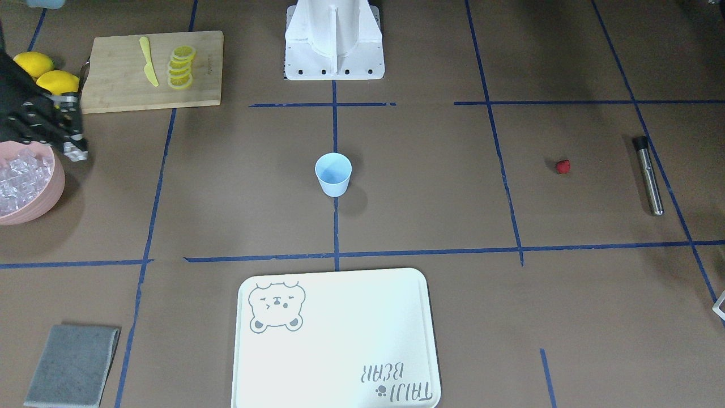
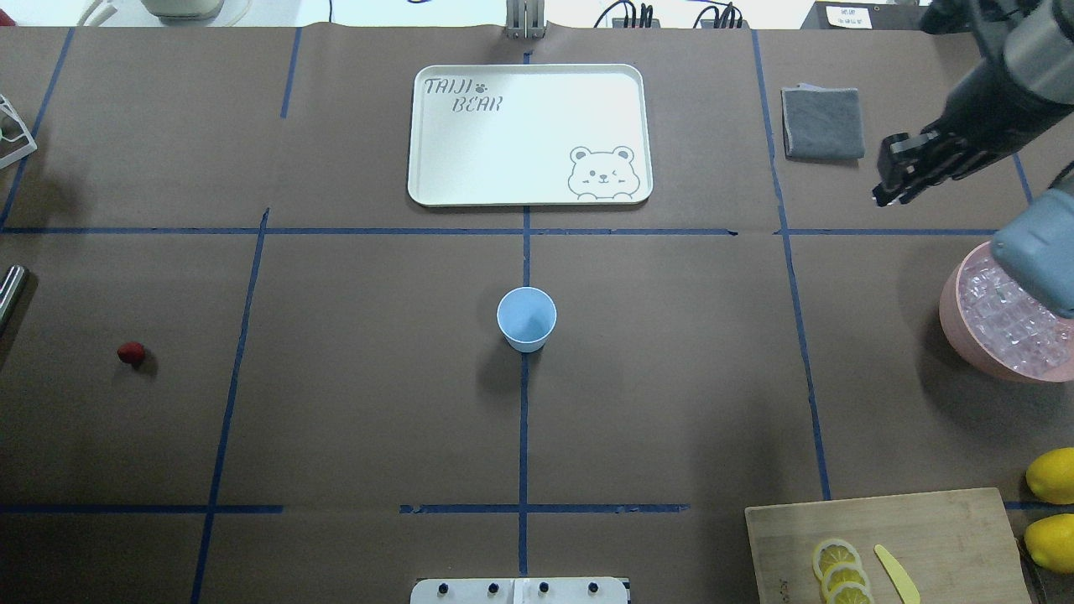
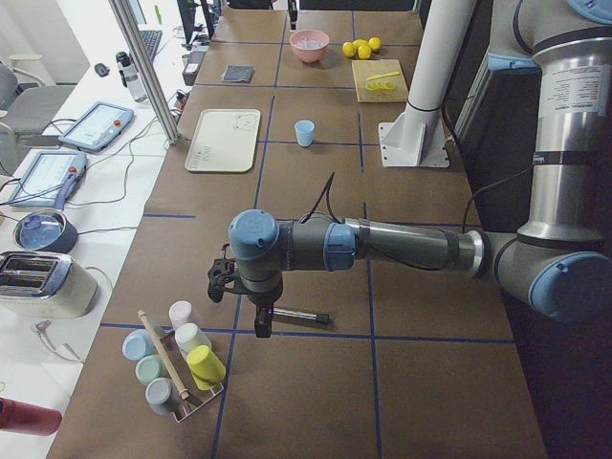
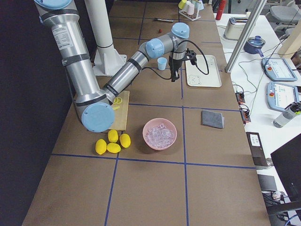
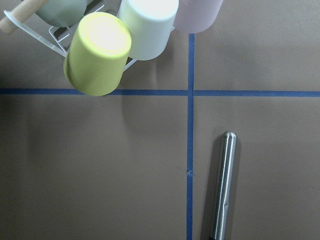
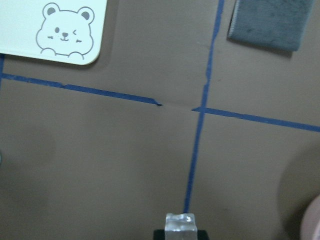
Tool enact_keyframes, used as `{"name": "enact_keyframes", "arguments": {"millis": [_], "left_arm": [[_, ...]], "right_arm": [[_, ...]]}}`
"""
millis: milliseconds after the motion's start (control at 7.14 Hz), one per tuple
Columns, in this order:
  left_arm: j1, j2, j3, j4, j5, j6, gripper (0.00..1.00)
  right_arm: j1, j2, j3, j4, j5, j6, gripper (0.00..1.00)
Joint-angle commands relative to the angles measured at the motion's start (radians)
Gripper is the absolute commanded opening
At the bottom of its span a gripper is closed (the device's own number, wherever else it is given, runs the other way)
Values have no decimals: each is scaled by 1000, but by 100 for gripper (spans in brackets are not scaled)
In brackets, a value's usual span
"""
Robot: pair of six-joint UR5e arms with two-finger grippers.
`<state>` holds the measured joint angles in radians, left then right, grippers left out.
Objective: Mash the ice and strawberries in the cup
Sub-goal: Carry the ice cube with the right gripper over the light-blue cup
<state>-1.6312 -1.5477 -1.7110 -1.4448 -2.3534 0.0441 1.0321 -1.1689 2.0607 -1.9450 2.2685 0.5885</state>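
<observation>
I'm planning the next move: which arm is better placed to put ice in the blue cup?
Right. The right gripper already holds an ice cube, so it need only carry it to the cup. The left gripper sits at the far end over the steel muddler, away from both.

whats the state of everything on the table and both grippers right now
right gripper: shut on an ice cube
left gripper: above the metal rod, open
cup: upright, empty
strawberry: whole, lying apart from the cup
pink bowl: upright, full of ice
metal rod: lying flat
lemon slices: cut, overlapping in a row
cloth: folded
</observation>
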Motion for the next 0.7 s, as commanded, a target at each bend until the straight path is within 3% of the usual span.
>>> {"name": "enact_keyframes", "arguments": {"millis": [0, 140, 420, 560], "left_arm": [[1, -5, 2, -3, 0, 0, 100], [1, -6, 2, -3, 0, 0, 100], [1, -8, 5, -3, 0, 0, 100], [1, -6, 5, -3, 0, 0, 100]], "right_arm": [[-253, 182, -66, 9, -160, 352, 0], [-339, 283, -147, 26, -232, 472, 0], [-449, 426, -355, 174, -312, 650, 0], [-487, 478, -426, 176, -345, 698, 0]]}}
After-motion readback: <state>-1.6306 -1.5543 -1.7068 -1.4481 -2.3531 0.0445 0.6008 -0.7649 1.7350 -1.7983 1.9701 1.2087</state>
